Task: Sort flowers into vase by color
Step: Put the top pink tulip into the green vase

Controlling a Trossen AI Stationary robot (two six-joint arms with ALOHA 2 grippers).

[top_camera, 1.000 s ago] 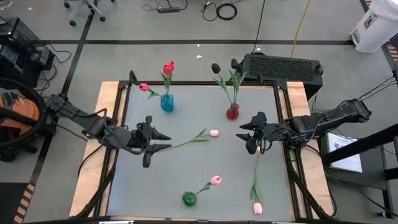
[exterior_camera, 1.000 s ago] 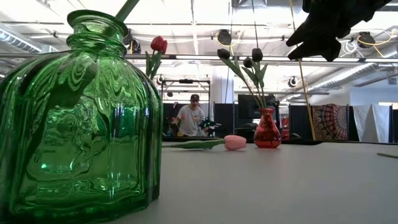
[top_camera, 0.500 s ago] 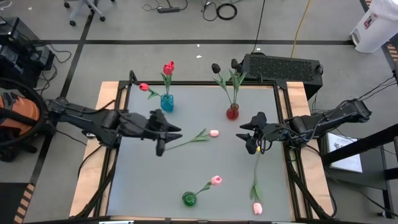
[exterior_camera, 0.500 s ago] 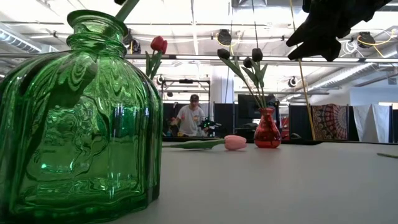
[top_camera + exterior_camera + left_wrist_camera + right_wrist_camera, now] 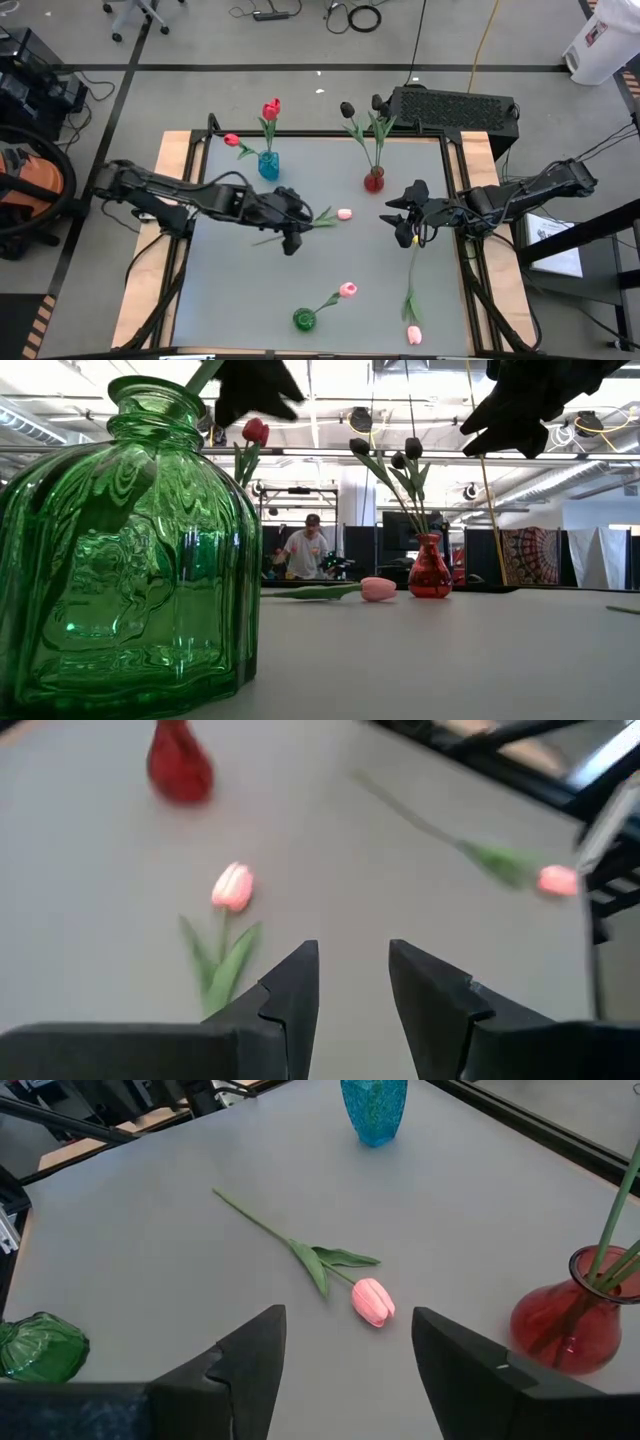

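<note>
The counter (image 5: 240,290) has a plain grey top with a pale wood border, and it stands on a grey concrete floor (image 5: 300,45) crossed by dark tape lines and loose cables. Three small vases stand on the grey top: a blue vase (image 5: 268,166) holding red tulips (image 5: 271,108), a red vase (image 5: 374,181) holding black tulips (image 5: 347,109), and a green vase (image 5: 304,319) holding one pink tulip (image 5: 347,290). A second pink tulip (image 5: 344,214) lies flat near the middle of the counter, and a third pink tulip (image 5: 413,334) lies close to the front right edge. The left pincer (image 5: 295,222) is over the stem of the middle tulip with its fingers apart and holding nothing. The right pincer (image 5: 397,211) is at the right side, also open and empty. In the low view, a person (image 5: 303,550) stands far behind in the room, under ceiling lights.
</note>
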